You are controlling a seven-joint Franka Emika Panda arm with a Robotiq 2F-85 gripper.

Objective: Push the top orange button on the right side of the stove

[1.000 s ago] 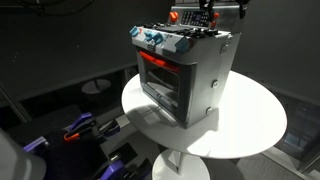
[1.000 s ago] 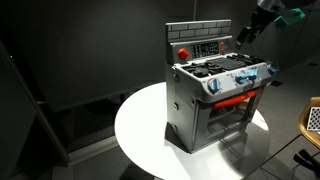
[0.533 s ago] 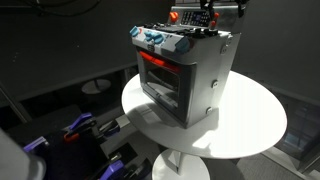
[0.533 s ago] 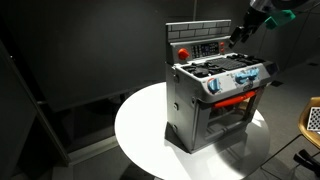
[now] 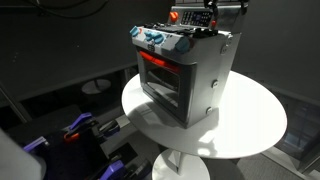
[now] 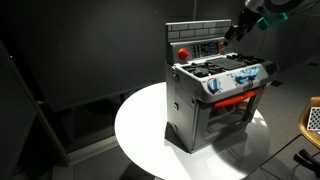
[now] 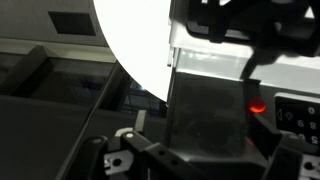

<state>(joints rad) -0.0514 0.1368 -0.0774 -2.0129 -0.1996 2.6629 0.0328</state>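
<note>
The stove stands upright on the table, with its window facing 5 o'clock. The gripper hangs at its 1 o'clock corner, and I cannot tell how far open it is.

Dim robot lab: black backdrop walls, round white table w/ toy stove, gear on floor.

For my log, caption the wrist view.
Close on the grey stove, red spot glowing, white table behind.
</note>
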